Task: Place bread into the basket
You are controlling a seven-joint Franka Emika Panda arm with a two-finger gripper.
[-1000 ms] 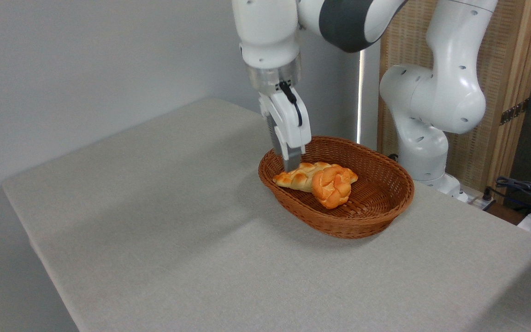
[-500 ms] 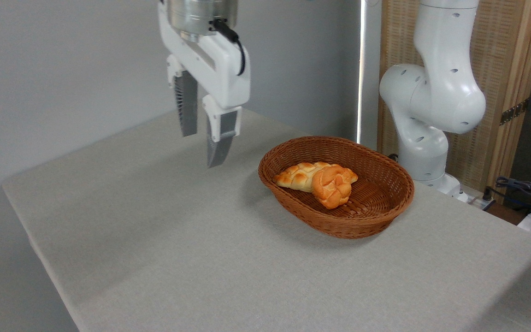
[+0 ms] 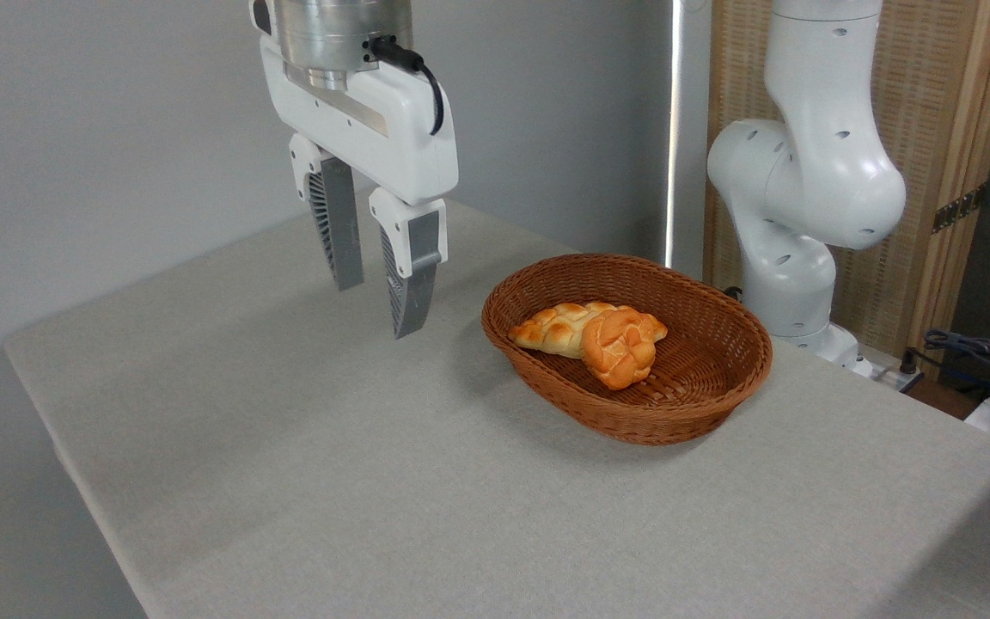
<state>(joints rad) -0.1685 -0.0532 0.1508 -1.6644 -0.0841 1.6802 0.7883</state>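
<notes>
The bun (image 3: 620, 347) lies in the basket (image 3: 718, 378); probably light, soft, best pinched across its lobes. The gripper (image 3: 379, 301) hangs parted, empty.

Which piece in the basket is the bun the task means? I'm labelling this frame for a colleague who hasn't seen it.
Find the oval brown wicker basket on the grey table, right of the open gripper. Two breads lie inside, touching. The bread meant is the round, deeper orange knotted bun nearer the camera, not the paler, longer braided loaf behind it.
</notes>
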